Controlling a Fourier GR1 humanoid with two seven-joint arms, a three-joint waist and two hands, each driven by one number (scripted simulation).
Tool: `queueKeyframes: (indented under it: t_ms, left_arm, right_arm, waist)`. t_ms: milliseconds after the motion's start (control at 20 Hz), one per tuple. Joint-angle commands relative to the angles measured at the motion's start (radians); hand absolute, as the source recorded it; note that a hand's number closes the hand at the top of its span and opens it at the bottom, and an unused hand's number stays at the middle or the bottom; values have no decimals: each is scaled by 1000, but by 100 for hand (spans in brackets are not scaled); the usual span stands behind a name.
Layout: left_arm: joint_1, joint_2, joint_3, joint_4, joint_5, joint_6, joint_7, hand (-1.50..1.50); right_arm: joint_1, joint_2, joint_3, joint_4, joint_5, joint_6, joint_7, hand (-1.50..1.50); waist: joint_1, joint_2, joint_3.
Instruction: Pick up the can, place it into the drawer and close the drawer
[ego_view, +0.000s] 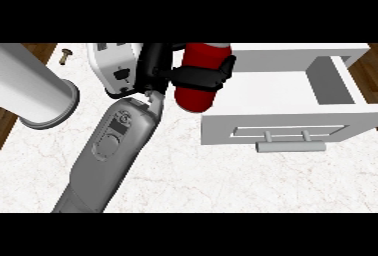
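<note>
- Can (198, 75): glossy red cylinder, darker toward its rounded lower end, held off the marble counter (221, 175) at the left edge of the drawer (288, 95)
- Black fingers (199, 76) cross its middle and hide a band of the red body
- Hand (166, 67): black, curled round the can; which arm it belongs to cannot be told from this view, though the grey forearm (111, 150) enters from lower left
- Drawer: white, pulled open, interior bare and pale, bar handle (290, 146) on its front face
- Grey cylindrical post (33, 87) at far left, well apart from the can
</note>
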Motion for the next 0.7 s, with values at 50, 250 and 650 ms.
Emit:
queueKeyframes:
  t_ms: [50, 250, 650]
  left_arm:
    - [-155, 0, 7, 113, 44, 34, 18, 150]
    - [-322, 0, -6, 248, 81, 101, 63, 150]
    - [-489, 0, -59, 523, 183, 155, -39, 150]
  right_arm:
    - [-32, -18, -20, 31, -19, 13, 4, -150]
    - [-7, -13, -8, 10, 0, 17, 13, -150]
    - [-28, 13, 30, -45, 11, -15, 60, -150]
  waist:
    - [4, 0, 0]
    - [-7, 1, 0]
    - [-31, 7, 0]
